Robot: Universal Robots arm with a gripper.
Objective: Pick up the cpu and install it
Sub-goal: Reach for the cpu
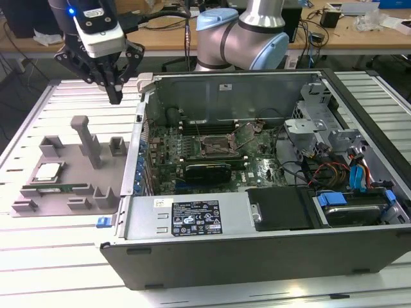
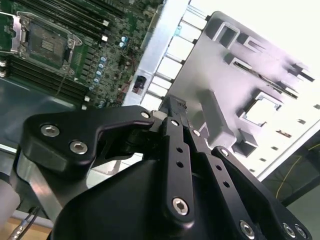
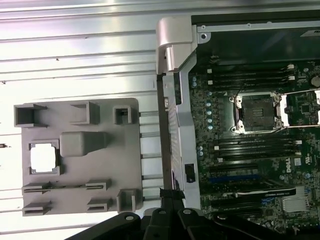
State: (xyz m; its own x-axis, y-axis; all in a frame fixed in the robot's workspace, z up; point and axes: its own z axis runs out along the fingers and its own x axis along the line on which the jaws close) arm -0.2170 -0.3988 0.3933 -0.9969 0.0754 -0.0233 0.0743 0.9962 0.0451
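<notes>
The cpu (image 1: 48, 171), a small square silvery chip, lies flat in a recess of the grey holder block (image 1: 96, 183) at the exterior view's left. It also appears as a bright square cpu (image 3: 43, 157) in the first wrist view and cpu (image 2: 262, 110) in the second. My gripper (image 1: 115, 96) hangs high over the table beyond the holder, near the computer case's corner, with its fingers shut together and nothing between them. The fingertips (image 2: 172, 107) meet in the second wrist view. The bare socket (image 1: 215, 146) on the motherboard stands with its frame open; socket (image 3: 257, 112) and socket (image 2: 47, 42) look vacant.
The open computer case (image 1: 257, 256) lies on the slatted table, its metal side wall (image 3: 175, 130) between holder and motherboard. A long green memory stick (image 1: 54, 189) rests in the holder's front slot. A grey post (image 1: 87, 138) rises from the holder. Cables and a drive bay (image 1: 350, 173) crowd the case's right.
</notes>
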